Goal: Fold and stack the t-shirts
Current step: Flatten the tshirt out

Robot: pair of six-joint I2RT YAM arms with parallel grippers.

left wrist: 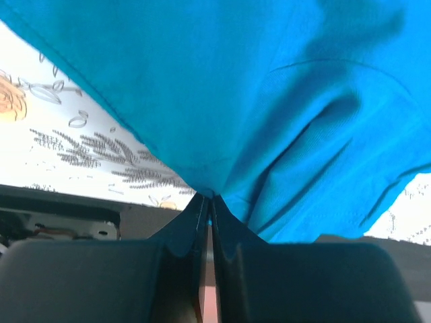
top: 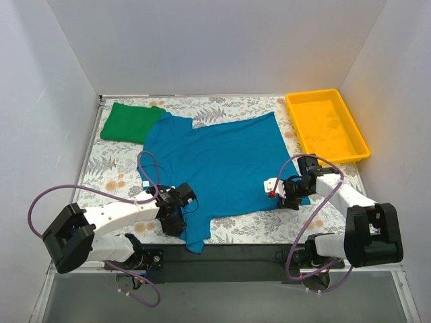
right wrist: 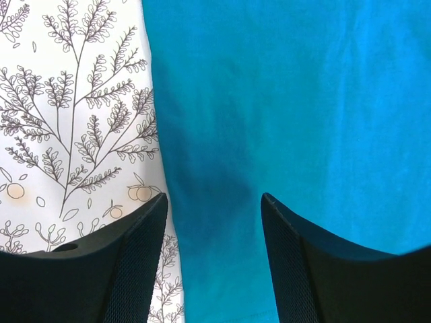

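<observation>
Top: teal shirt (top: 222,168) spread flat mid-counter (top: 256,227), green shirt (top: 131,122) folded at the far-left corner.
Left wrist: left end effector (left wrist: 209,200) clamped on teal shirt hem, fabric bunched at the tips.
Right wrist: right end effector (right wrist: 214,198) spread wide over the shirt's edge, gripping nothing.

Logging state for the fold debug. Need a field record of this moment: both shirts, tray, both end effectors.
teal shirt: spread open on the floral table, unfolded, one part past the near edge
green shirt: folded, far left, beside the teal shirt
yellow tray: far right, apart from both shirts
left end effector: shut, pinching the teal shirt's fabric at its near-left side
right end effector: open, over the teal shirt's near edge, gripping nothing
stack: not yet made
</observation>
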